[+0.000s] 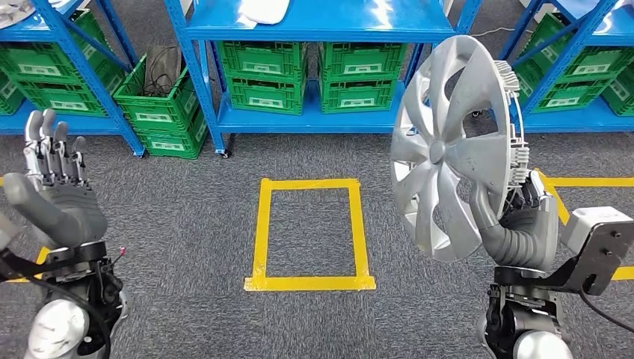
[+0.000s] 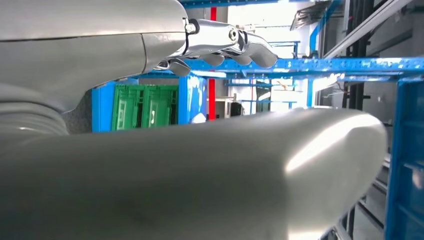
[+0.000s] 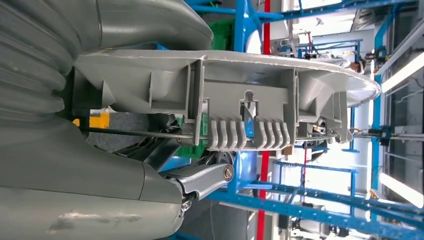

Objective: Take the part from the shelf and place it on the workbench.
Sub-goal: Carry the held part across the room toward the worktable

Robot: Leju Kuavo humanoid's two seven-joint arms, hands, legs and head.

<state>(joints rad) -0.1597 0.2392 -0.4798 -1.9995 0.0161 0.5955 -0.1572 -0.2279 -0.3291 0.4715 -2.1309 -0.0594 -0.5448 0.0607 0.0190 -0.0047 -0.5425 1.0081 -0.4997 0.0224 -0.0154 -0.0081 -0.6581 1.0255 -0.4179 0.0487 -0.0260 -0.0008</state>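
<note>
the right hand (image 1: 523, 217) was clamped on the part, a silver wheel cover (image 1: 448, 146), gripping it at its right-hand rim with the thumb across the front face and the darker fingers (image 1: 532, 191) behind it. the cover stood nearly upright in the air on the right of the head view, its spoked face turned toward the robot's middle, above the grey carpet floor (image 1: 187, 224) and clear of it. in the right wrist view the ribbed clips on the back of the wheel cover (image 3: 240, 107) lay just beside the hand (image 3: 150, 165).

the left hand (image 1: 56, 191) was raised on the left, palm up, fingers apart and straight, holding nothing.

a yellow tape rectangle (image 1: 308, 283) marked the floor between the two hands. beyond it stood blue shelves (image 1: 321, 22) carrying green crates (image 1: 262, 75), with two more green crates stacked beside a shelf post.
</note>
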